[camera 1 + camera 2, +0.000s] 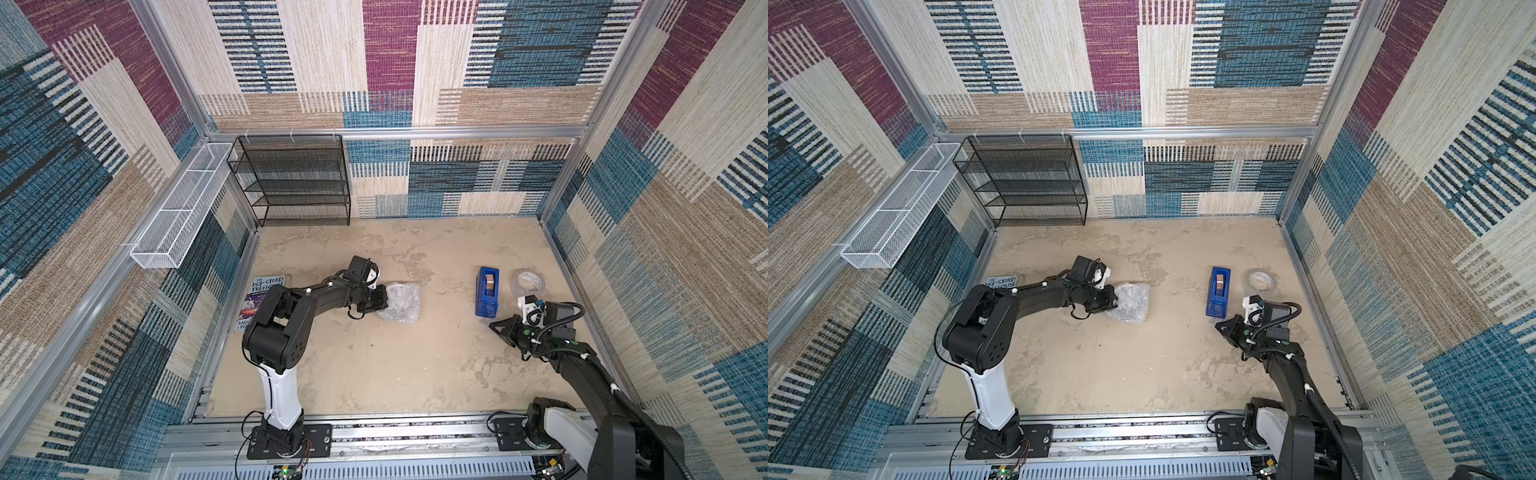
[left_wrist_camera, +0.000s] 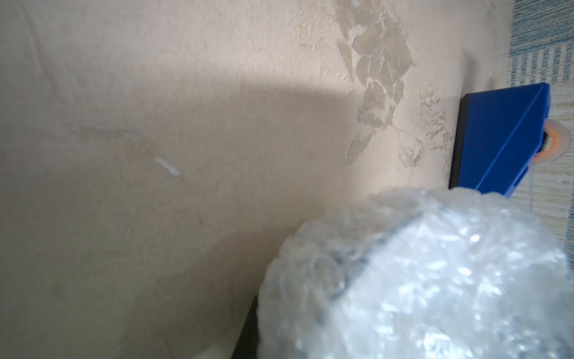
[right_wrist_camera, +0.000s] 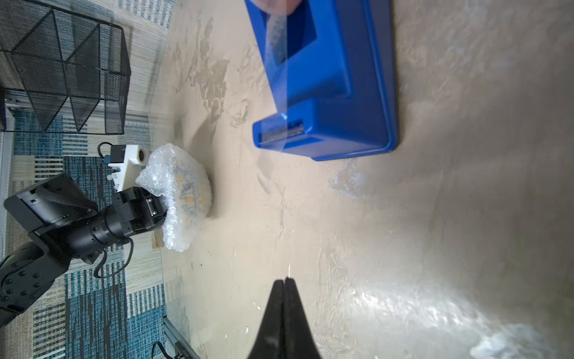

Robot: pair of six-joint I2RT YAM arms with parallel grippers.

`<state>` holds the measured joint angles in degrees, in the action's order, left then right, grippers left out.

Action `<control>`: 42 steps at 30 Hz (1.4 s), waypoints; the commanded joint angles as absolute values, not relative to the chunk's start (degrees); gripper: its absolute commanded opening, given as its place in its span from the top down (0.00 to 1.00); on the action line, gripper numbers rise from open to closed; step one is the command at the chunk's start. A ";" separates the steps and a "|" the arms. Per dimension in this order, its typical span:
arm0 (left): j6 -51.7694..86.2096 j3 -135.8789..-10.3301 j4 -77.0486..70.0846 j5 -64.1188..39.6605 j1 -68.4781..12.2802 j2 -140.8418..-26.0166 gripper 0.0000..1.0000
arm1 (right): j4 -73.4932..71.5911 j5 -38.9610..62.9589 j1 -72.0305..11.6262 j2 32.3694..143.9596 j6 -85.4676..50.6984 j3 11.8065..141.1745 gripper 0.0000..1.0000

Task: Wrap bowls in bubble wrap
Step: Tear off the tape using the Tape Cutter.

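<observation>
The bubble wrap (image 1: 400,301) sits just left of centre in both top views, bunched into a lumpy bundle on the tan table (image 1: 374,374). In the right wrist view I can make out the bowl (image 3: 188,189) through the plastic, at left of the frame, as blue and yellowish patches. So the bowl is inside the bundle and covered. The left gripper (image 1: 382,305) is pushed into the bundle's left edge. Its jaws are buried in plastic, but from the way the wrap gathers around them I judge they are pinched on a fold of it, probably to keep the loose ends from springing open. The left wrist view supports this: wrap fills its lower right corner, right up against the lens. The right gripper (image 3: 284,284) has its jaws pressed together and holds nothing. It hangs over bare table at lower centre of its own view, just short of the cutter end of the blue tape dispenser (image 1: 487,296), which is right of centre in the top views. A strip of clear tape runs to the cutter, so I take this arm to be positioned to fetch tape. A spare tape roll (image 1: 530,282) lies just right of the dispenser, well apart from the bundle.
</observation>
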<state>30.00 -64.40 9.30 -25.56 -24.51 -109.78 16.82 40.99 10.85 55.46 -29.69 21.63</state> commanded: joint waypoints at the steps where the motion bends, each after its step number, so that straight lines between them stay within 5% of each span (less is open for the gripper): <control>1: 28.76 -64.73 9.94 -25.53 -24.45 -109.86 1.00 | 18.28 41.66 10.68 55.10 -31.12 20.96 1.00; 6: 28.83 -64.43 9.76 -25.58 -24.48 -109.29 1.00 | 15.10 40.37 10.81 58.38 -31.12 20.11 1.00; 7: 28.83 -64.42 9.76 -25.51 -24.44 -109.16 1.00 | 14.42 39.32 10.77 59.16 -31.20 20.26 0.90; 8: 28.83 -64.35 9.75 -25.56 -24.46 -109.07 1.00 | 13.48 38.80 10.80 60.62 -31.08 20.37 1.00; 35: 29.14 -63.37 9.05 -26.25 -24.44 -108.37 1.00 | 5.06 38.31 4.94 78.07 -32.39 26.40 1.00; 42: 28.42 -63.70 10.11 -25.75 -24.49 -108.45 1.00 | -2.00 40.98 -4.44 84.78 -38.64 25.52 1.00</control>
<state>29.85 -63.24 10.13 -25.56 -24.51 -108.60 -0.08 37.78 -1.13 83.13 -34.06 26.57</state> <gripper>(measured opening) 0.141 0.048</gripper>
